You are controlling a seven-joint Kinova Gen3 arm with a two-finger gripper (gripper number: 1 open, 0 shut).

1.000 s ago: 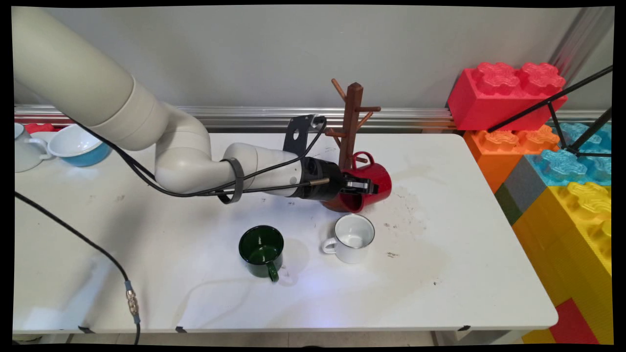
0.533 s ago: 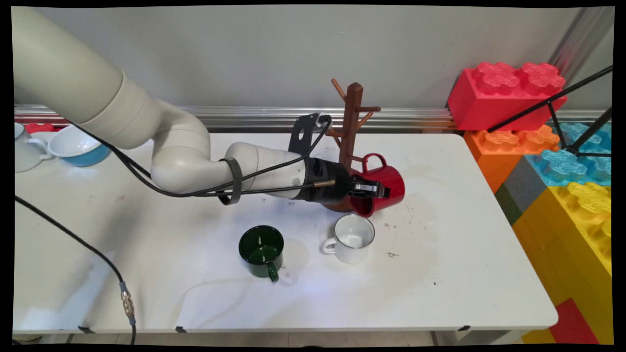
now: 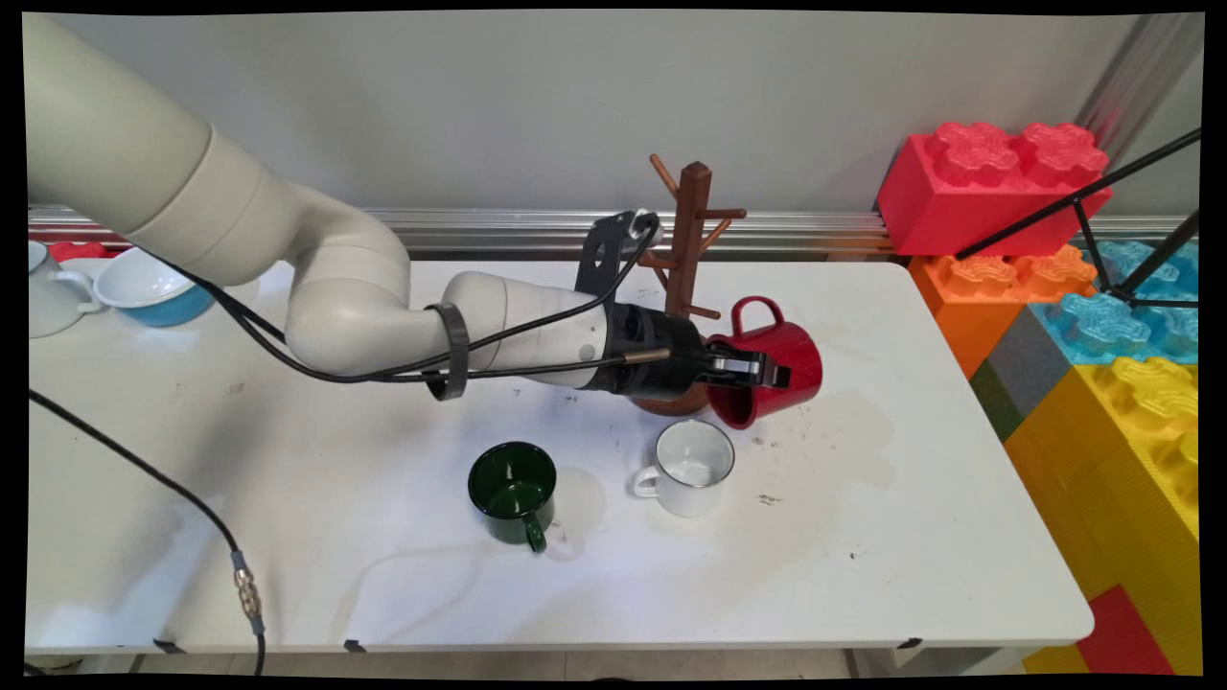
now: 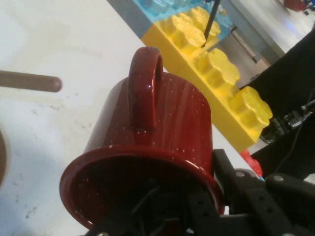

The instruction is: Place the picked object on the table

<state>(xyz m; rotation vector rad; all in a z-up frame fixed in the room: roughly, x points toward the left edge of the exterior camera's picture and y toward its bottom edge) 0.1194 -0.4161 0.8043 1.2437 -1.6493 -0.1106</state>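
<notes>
Beside the mug tree point(image 3: 688, 251), tool point(image 3: 757, 369) gripping speckled red mug point(image 3: 781, 369) (tipped sideways)

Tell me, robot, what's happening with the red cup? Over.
Tool shut on red cup, gripping its rim. Cup tipped sideways, handle up, beside wooden mug tree. White cup and green cup below it.

1. Bright, even light falls on the white counter point(image 3: 863, 537), seemingly from overhead.
2. Soft, pale shadows lie beside the green mug point(image 3: 512, 490) and under the red mug point(image 3: 772, 359).
3. The main view bows at its edges.
4. Close up, the red mug's rim and the claw point(image 4: 197, 216) look soft; the yellow blocks point(image 4: 221, 78) behind blur.
</notes>
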